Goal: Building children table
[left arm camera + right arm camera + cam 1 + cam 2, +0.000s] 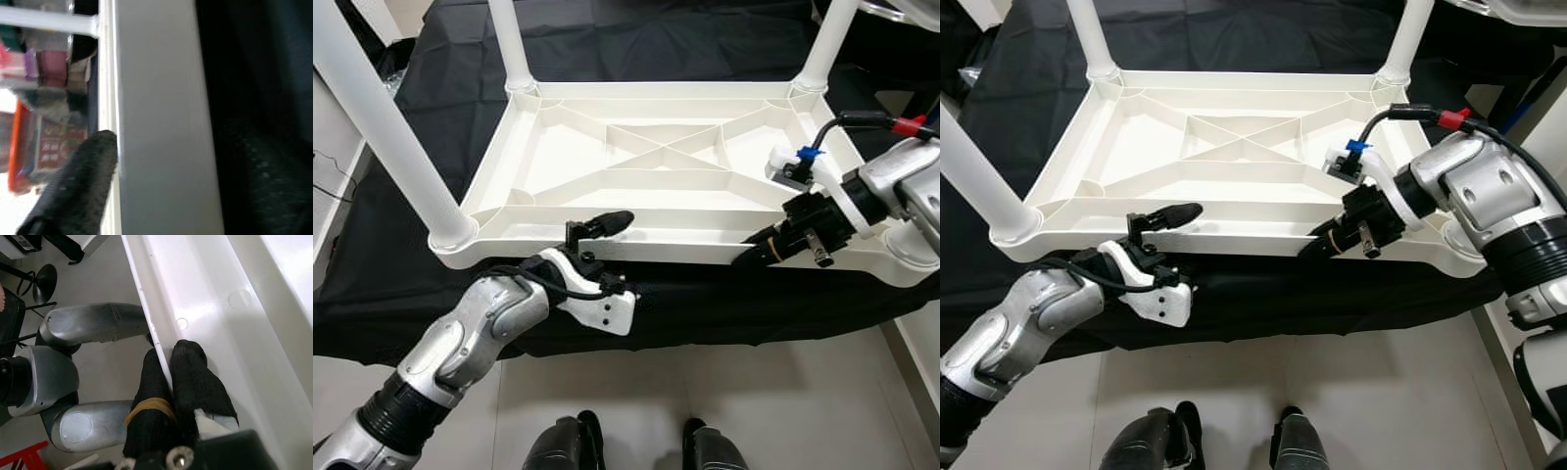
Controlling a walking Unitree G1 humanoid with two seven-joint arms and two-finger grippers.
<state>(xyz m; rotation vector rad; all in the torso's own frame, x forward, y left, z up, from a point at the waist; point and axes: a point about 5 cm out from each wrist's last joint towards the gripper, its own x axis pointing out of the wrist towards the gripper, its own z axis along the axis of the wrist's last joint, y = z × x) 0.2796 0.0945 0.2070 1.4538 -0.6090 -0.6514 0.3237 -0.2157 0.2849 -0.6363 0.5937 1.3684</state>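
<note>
Both arms reach forward to the near rim of the white children's table [636,147], which lies upside down on a black cloth [607,39], legs [386,127] pointing up, long axis running left to right. The left claw [597,235] straddles the rim near the left corner, one finger [78,191] resting on the inner side. The right claw [172,362] is pinched tight on the same rim towards the right corner, fingers either side.

The upturned table [636,166] lies on a cloth [724,39], both hands at its near rim.
</note>
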